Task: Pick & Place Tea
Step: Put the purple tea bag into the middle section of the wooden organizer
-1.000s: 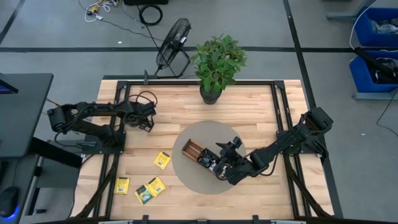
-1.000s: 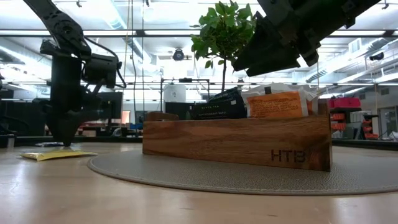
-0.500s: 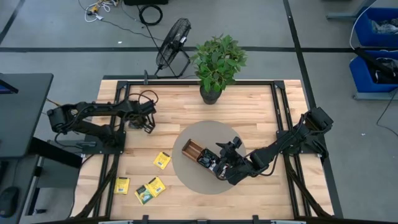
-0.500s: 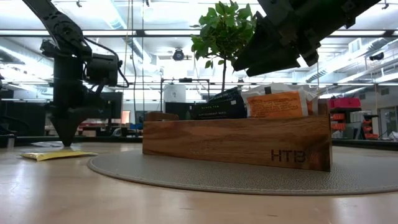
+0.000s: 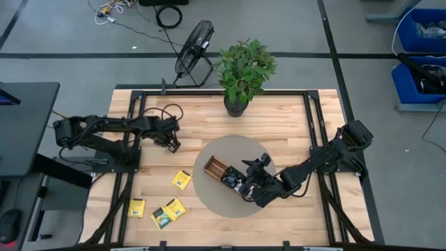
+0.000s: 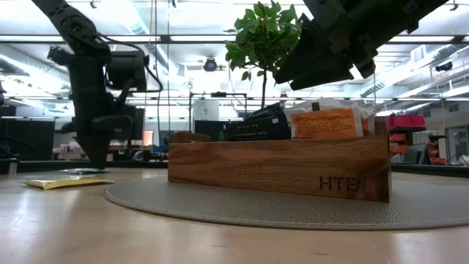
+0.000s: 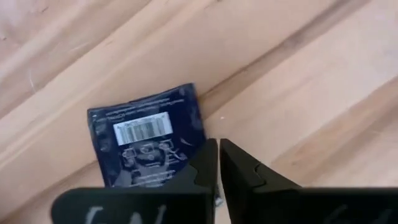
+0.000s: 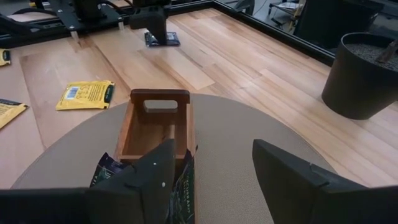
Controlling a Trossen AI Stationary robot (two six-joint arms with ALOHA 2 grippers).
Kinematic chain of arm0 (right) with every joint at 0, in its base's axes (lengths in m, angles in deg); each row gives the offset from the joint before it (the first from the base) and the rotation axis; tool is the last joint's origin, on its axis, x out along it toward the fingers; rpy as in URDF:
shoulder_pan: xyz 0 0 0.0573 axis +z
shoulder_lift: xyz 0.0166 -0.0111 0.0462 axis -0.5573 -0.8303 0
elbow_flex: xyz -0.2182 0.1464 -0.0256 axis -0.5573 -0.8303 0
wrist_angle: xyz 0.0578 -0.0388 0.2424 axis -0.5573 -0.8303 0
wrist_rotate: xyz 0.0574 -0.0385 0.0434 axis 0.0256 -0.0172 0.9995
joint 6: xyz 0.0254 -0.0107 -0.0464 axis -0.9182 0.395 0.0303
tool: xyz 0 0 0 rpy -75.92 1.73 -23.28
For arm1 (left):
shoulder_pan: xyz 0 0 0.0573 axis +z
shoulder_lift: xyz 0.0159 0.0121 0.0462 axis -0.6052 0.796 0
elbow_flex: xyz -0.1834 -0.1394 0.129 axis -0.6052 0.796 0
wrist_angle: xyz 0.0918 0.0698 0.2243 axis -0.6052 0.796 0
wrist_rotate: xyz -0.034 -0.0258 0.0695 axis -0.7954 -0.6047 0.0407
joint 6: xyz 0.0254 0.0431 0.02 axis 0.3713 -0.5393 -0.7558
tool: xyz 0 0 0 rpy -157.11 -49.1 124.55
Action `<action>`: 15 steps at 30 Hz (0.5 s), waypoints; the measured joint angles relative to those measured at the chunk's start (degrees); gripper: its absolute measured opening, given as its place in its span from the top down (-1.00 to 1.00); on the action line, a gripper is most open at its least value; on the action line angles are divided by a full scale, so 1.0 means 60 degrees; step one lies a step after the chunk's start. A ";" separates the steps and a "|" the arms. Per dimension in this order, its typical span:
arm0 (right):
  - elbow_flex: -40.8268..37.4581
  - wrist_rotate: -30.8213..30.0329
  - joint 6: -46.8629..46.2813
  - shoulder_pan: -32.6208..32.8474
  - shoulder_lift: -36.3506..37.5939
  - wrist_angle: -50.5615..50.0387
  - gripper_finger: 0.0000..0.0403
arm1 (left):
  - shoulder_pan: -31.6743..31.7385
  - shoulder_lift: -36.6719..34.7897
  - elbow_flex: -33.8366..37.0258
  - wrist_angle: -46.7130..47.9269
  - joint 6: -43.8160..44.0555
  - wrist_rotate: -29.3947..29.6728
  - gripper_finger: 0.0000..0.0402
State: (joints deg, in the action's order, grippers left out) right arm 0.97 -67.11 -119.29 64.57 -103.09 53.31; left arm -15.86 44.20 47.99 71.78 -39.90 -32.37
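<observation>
A dark navy tea sachet lies on the wooden table near the far left. My left gripper points steeply down over it, shut at its corner. It shows in the high view too, as my left gripper. My right gripper hangs open above the near end of the wooden tray. Orange-and-white tea and dark tea stand upright in that tray. Three yellow sachets lie flat on the table at the near left. My left gripper pinches the navy sachet at one corner between its two fingers, coming from above and pointing steeply down. The finger itself hides the exact spot. The rest of the sachet lies flat on the table beside the fingers.
The tray stands on a round grey mat at the table's middle; its far compartment holds nothing. A potted plant stands at the far edge, with a fan on the floor beyond. Black frame rails run along both sides.
My left gripper has shut on the navy sachet, then gone a little toward the table's right edge and tipped somewhat. The sachet has slid along the table with it. My right arm has kept still.
</observation>
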 joint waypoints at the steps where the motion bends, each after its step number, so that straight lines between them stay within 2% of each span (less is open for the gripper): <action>1: 0.0000 0.0001 0.0004 0.0000 0.0000 0.0006 -0.11 | -0.0057 0.0000 -0.0092 0.0120 0.0001 0.0011 0.86; 8: 0.0000 0.0003 -0.0044 0.0000 0.0000 0.0011 -0.11 | -0.0651 -0.0007 -0.0616 0.1444 -0.0061 0.0083 0.66; 12: 0.0000 0.0003 -0.0072 0.0000 0.0000 0.0009 -0.11 | -0.1006 0.0025 -0.0616 0.1488 0.0367 0.0115 0.45; 15: 0.0004 0.0003 -0.0073 0.0000 0.0000 0.0013 -0.11 | -0.1119 0.0025 -0.0616 0.1496 0.0322 0.0592 0.26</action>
State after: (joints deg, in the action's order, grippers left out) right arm 0.99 -67.10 -119.73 64.57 -103.09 53.39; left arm -22.57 44.35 44.29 80.75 -37.97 -28.81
